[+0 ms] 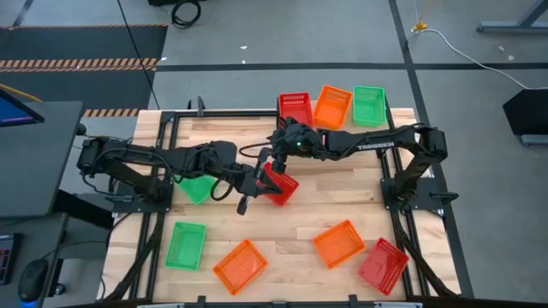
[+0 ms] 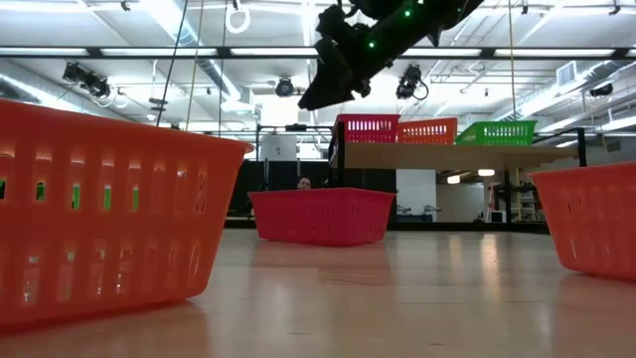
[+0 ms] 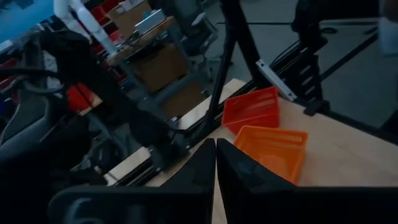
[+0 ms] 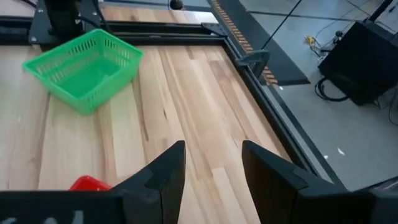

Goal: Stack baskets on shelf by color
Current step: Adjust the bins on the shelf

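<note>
Hovering mid-table over the red basket, the left gripper has its fingers pressed together on nothing while the right gripper sits just above w/ fingers apart & empty, so next likely needs a rim grab, then carry to shelf.

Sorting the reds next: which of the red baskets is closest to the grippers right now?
The red basket at mid-table, right beside the left gripper and below the right gripper. The other reds sit on the shelf and at the table's front-right corner.
</note>
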`<action>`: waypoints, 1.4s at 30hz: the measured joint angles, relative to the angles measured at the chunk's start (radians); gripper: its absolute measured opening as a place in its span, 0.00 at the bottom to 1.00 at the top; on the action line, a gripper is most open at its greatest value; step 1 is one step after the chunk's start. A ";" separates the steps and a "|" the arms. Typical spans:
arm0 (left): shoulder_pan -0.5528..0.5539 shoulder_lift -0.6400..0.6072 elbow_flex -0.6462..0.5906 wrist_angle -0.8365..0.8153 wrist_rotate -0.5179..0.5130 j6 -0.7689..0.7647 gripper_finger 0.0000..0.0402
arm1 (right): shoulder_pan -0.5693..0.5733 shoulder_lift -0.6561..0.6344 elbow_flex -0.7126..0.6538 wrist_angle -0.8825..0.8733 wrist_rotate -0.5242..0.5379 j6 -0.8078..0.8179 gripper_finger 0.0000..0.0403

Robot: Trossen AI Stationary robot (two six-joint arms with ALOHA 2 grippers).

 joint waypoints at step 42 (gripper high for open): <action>0.001 0.001 -0.026 -0.412 -0.449 -0.415 0.05 | -0.366 -0.407 0.000 -0.832 -0.048 -0.221 0.38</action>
